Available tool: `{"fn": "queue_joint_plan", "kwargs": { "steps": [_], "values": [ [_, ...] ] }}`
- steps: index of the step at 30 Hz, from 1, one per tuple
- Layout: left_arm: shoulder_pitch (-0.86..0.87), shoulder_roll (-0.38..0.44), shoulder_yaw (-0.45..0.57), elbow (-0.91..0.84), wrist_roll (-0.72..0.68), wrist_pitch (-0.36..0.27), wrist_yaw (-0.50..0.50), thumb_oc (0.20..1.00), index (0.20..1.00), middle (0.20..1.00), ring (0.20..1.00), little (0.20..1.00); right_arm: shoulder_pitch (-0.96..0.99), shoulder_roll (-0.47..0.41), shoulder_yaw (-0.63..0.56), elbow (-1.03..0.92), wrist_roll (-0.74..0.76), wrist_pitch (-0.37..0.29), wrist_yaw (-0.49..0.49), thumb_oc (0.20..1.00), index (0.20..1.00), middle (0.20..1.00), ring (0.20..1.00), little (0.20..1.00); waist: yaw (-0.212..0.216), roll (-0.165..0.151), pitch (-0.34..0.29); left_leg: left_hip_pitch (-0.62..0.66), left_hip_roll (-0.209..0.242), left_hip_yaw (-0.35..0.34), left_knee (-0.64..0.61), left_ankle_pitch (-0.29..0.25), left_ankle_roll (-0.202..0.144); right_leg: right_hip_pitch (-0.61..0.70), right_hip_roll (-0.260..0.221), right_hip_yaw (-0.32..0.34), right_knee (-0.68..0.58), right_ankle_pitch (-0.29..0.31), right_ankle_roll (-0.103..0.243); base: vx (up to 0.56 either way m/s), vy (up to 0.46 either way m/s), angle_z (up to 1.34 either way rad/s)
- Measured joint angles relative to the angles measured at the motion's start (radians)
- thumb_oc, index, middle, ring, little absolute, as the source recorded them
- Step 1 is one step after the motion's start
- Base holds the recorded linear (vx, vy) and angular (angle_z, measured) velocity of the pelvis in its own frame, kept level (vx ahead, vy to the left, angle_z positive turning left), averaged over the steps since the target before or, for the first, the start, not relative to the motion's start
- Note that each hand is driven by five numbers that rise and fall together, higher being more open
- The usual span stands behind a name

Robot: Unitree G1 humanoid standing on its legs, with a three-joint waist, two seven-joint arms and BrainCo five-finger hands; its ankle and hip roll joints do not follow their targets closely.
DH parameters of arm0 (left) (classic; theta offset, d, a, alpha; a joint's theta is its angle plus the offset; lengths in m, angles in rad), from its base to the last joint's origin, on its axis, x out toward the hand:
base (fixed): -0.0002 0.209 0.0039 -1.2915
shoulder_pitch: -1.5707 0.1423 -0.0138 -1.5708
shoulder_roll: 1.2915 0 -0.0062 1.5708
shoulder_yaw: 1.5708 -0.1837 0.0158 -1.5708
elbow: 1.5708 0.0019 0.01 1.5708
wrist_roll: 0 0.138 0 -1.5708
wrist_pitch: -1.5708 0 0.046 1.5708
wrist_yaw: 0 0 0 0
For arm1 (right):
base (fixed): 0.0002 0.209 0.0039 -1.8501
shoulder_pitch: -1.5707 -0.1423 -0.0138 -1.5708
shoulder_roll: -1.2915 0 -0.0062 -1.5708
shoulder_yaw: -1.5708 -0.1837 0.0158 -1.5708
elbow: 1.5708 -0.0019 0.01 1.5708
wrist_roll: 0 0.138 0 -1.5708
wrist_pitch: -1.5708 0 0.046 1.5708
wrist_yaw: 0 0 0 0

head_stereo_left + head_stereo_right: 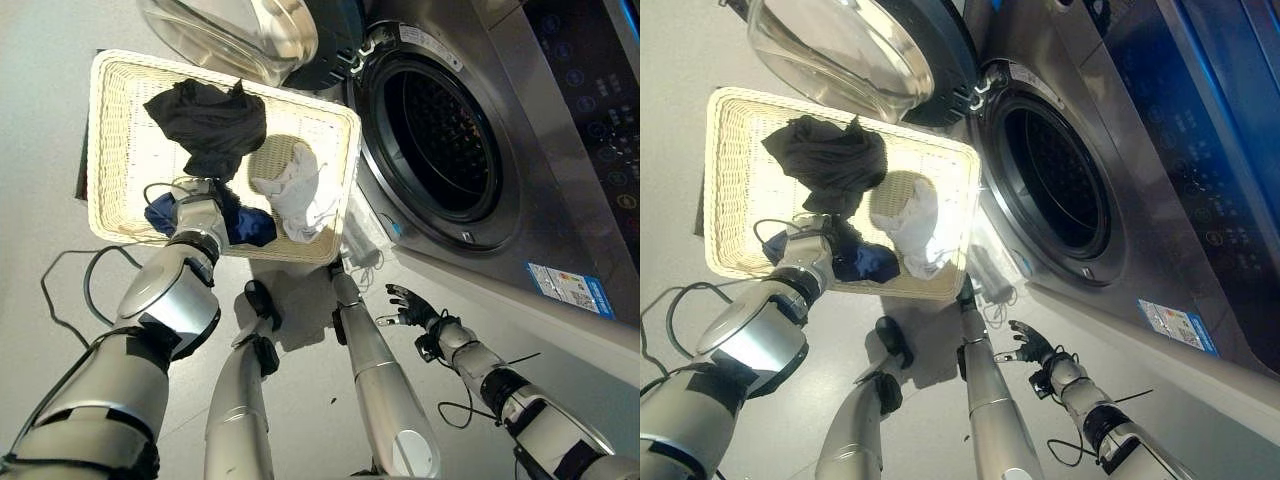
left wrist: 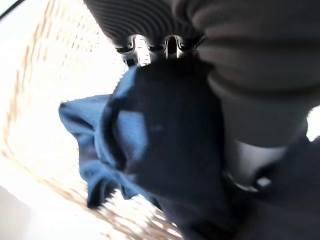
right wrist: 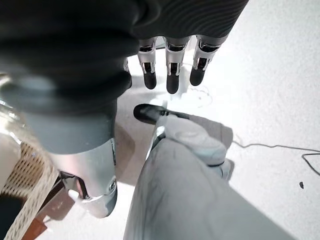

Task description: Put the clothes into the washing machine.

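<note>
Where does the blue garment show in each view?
Left eye view: blue garment in the basket's near edge, at the left hand.
Right eye view: same spot.
Left wrist view: close up.
Right wrist view: a dark bit at the lower left edge.
Shared landmark: the basket.

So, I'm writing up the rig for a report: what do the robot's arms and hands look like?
Both arms are silver-grey shells with black joint bands. The left hand and right hand have dark ribbed covers over back and wrist; the right's silver fingers end in dark tips.

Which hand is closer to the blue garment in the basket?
Left. The left hand is in the basket, on the blue garment; the right hand hangs over the floor below the washer door.
</note>
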State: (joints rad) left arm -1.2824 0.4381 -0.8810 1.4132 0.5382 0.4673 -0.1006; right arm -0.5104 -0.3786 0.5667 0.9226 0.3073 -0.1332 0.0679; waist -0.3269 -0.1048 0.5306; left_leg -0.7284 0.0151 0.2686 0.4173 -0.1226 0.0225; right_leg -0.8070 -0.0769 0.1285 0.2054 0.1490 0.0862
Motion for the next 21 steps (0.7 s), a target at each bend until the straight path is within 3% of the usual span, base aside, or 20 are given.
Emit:
{"fn": "queue_joint_plan", "kwargs": {
  "steps": [6, 11, 16, 20, 21],
  "values": [
    [0.029, -0.028, -0.039, -0.015, 0.096, 0.05, -0.257, 0.2, 0.2, 0.2, 0.2, 0.2, -0.01, -0.016, 0.011, -0.026, -0.002, 0.001, 0.001, 1.0, 1.0, 1.0, 1.0, 1.0, -0.012, 0.001, 0.0, 0.014, -0.004, -0.004, -0.009, 0.002, 0.003, 0.002, -0.001, 0.0, 0.008, 0.003, -0.005, 0.0, 0.007, -0.03],
    [0.079, -0.048, -0.063, -0.059, 0.11, 0.054, -0.295, 0.2, 0.2, 0.2, 0.2, 0.2, -0.026, -0.033, 0.036, -0.031, -0.004, 0.004, 0.007, 1.0, 1.0, 1.0, 1.0, 1.0, -0.001, 0.006, -0.003, 0.088, -0.025, -0.012, -0.045, 0.019, 0.007, 0.049, -0.015, -0.003, 0.033, -0.012, -0.006, -0.03, -0.019, 0.05],
    [0.101, -0.022, -0.049, -0.076, -0.065, 0.025, -0.181, 0.2, 0.2, 0.2, 0.2, 0.2, -0.029, -0.033, 0.034, -0.035, -0.022, 0.01, 0.007, 1.0, 1.0, 1.0, 1.0, 1.0, 0.022, 0.01, -0.006, 0.112, -0.035, -0.028, -0.073, 0.038, -0.001, 0.067, -0.023, -0.009, 0.045, -0.019, -0.005, -0.03, -0.045, 0.12],
    [0.189, 0.015, 0.083, -0.09, -0.351, -0.175, 0.044, 0.2, 0.2, 0.2, 0.2, 0.2, 0.017, -0.036, 0.033, -0.037, -0.024, 0.01, -0.003, 1.0, 1.0, 1.0, 1.0, 1.0, 0.052, 0.021, -0.01, 0.205, -0.033, -0.068, -0.11, 0.053, -0.014, 0.171, -0.019, -0.039, 0.015, -0.018, -0.019, -0.03, -0.074, 0.11],
    [0.189, 0.015, 0.083, -0.09, -0.351, -0.175, 0.044, 0.2, 0.2, 0.2, 0.2, 0.2, 0.017, -0.036, 0.033, -0.037, -0.024, 0.01, -0.003, 1.0, 1.0, 1.0, 1.0, 1.0, 0.052, 0.021, -0.01, 0.205, -0.033, -0.068, -0.11, 0.053, -0.014, 0.171, -0.019, -0.039, 0.015, -0.018, -0.019, -0.04, -0.083, 0.32]
  ]
}}
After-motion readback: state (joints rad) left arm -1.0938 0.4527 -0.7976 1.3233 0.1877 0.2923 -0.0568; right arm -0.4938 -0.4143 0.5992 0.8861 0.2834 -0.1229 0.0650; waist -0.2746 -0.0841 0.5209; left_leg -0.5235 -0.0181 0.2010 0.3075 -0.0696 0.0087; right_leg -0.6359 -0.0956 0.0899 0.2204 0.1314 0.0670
